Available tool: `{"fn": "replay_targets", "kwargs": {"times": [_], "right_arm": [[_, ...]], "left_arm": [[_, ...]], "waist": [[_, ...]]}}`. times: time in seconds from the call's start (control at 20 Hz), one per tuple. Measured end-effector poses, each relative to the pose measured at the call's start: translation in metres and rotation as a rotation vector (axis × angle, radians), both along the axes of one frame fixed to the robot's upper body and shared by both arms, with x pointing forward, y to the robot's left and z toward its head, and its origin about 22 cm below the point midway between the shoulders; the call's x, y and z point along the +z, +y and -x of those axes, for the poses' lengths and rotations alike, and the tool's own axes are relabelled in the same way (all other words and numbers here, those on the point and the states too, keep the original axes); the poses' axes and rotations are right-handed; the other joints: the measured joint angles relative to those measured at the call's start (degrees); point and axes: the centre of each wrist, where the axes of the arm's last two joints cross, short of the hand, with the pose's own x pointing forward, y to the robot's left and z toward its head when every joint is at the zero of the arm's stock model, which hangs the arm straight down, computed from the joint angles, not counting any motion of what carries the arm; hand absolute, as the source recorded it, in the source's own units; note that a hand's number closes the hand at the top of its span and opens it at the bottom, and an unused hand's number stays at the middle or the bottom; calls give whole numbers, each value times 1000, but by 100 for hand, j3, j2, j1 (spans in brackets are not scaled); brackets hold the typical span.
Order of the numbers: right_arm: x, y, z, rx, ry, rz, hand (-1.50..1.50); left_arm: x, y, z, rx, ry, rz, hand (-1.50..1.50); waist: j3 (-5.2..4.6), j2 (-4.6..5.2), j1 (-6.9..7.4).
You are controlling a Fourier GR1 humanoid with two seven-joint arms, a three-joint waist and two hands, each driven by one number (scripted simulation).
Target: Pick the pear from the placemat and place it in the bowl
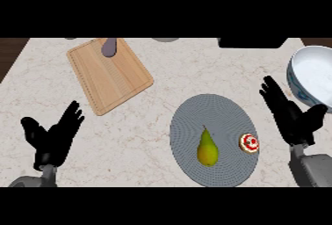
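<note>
Starting the pick: pear lies untouched on placemat; left hand and right hand show fingers spread; right should reach it.

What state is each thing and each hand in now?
Yellow-green pear: lying on the round grey placemat, not held.
White bowl: upright, nothing visible inside.
Wooden cutting board: flat, grey object on it.
Left black hand: open, holding nothing.
Right black hand: open, holding nothing.

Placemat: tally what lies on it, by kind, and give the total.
Pear: 1
Small round red-and-white pastry: 1
Total: 2
</note>
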Motion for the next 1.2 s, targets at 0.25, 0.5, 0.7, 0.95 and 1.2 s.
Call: {"fn": "replay_targets", "kwargs": {"times": [0.25, 0.5, 0.7, 0.95, 1.2], "right_arm": [[3, 17, 4, -193, 20, -31, 150], [-22, 26, 21, -398, 156, 134, -150], [-27, 71, 32, -475, 168, 130, -150], [-19, 82, 23, -373, 243, 336, -150], [9, 74, 3, -217, 422, 561, -150]], "left_arm": [[17, -22, -10, -155, -156, -56, 0], [38, -51, -19, -345, -293, -89, 0], [46, -72, -18, -431, -336, -91, 0], [52, -80, -19, -469, -358, -88, 0], [48, -86, -18, -486, -366, -86, 0]], "waist": [[82, -39, -118], [78, -35, -169], [107, -26, -78], [114, -16, 12], [104, -11, 68]]}}
